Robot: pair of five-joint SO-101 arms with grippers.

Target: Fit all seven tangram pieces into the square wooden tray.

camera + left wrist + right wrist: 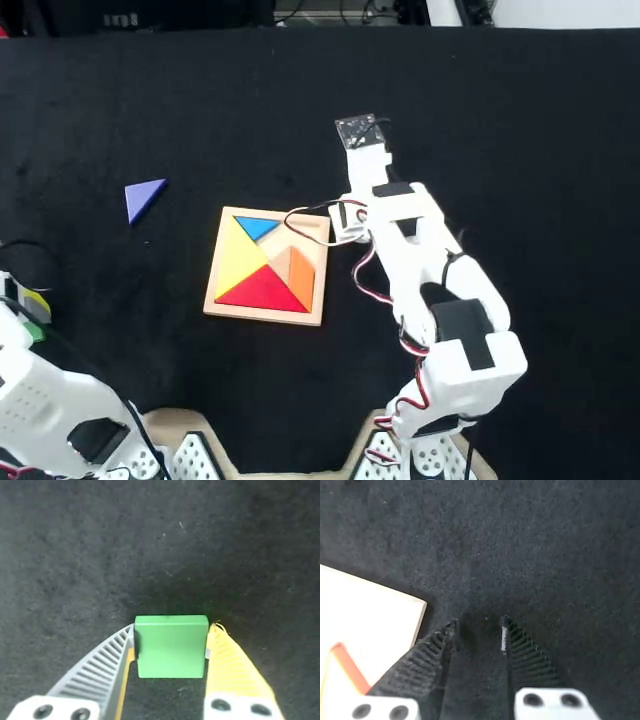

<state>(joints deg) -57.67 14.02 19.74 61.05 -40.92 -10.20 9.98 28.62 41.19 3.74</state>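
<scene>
My left pincer [173, 629] clamps green square [171, 650] over black cloth [150, 540]; my right pincer [479, 626] gapes empty beside tray [370, 615] corner.

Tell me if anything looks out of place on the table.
The purple triangle lies alone on the black cloth, well apart from the tray. The green square is also outside it, gripped in the left end effector. Nothing looks damaged or spilled.
</scene>
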